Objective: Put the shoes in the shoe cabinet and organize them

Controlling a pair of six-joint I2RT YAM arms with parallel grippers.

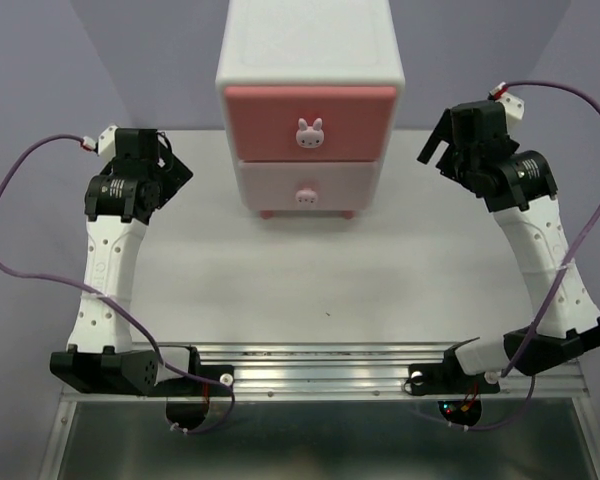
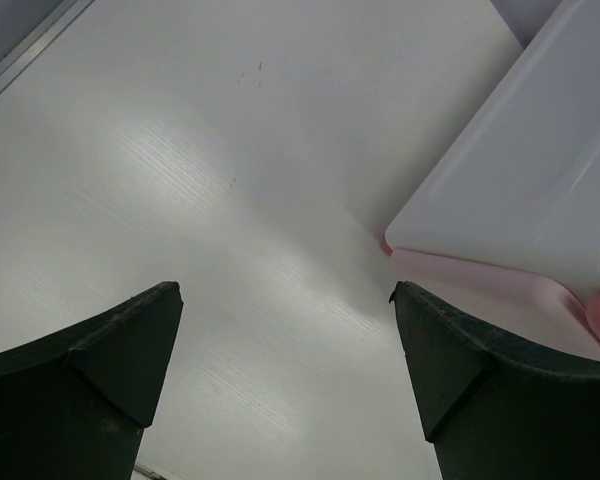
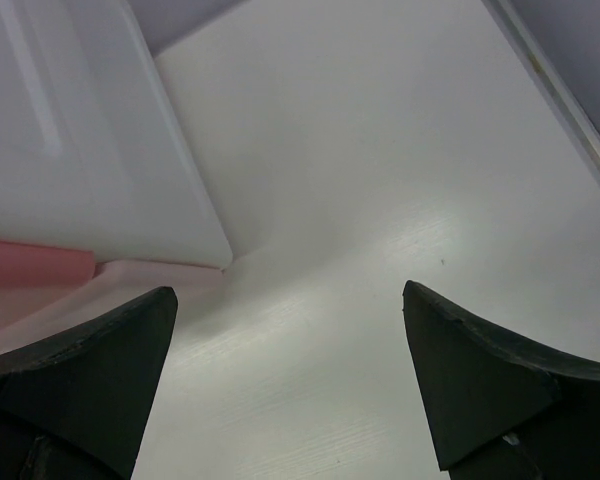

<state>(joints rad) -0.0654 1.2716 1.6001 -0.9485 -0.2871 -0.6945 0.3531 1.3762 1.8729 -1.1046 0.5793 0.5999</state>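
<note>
- At the far middle of a white table (image 1: 280, 290), a small white shoe cabinet (image 1: 310, 50) stands upright with its front facing the two robot arms.
- Both of its drawers are pushed in. The upper drawer (image 1: 355, 118) is a deeper pink and the lower drawer (image 1: 350, 185) is paler. Each has an animal-face knob (image 1: 310, 133) at its middle.
- The left gripper (image 1: 172, 165) hangs over the table to the left of the cabinet, apart from it. Its fingers are spread wide and hold nothing.
- The right gripper (image 1: 438, 148) hangs to the right of the cabinet, also spread wide and empty.
- In the left wrist view, bare tabletop shows between two dark fingers (image 2: 100, 370), with the cabinet's lower corner at the right.
- In the right wrist view, the cabinet's white side wall fills the upper left.
- A purple cable (image 1: 0, 210) loops out from each arm.
</note>
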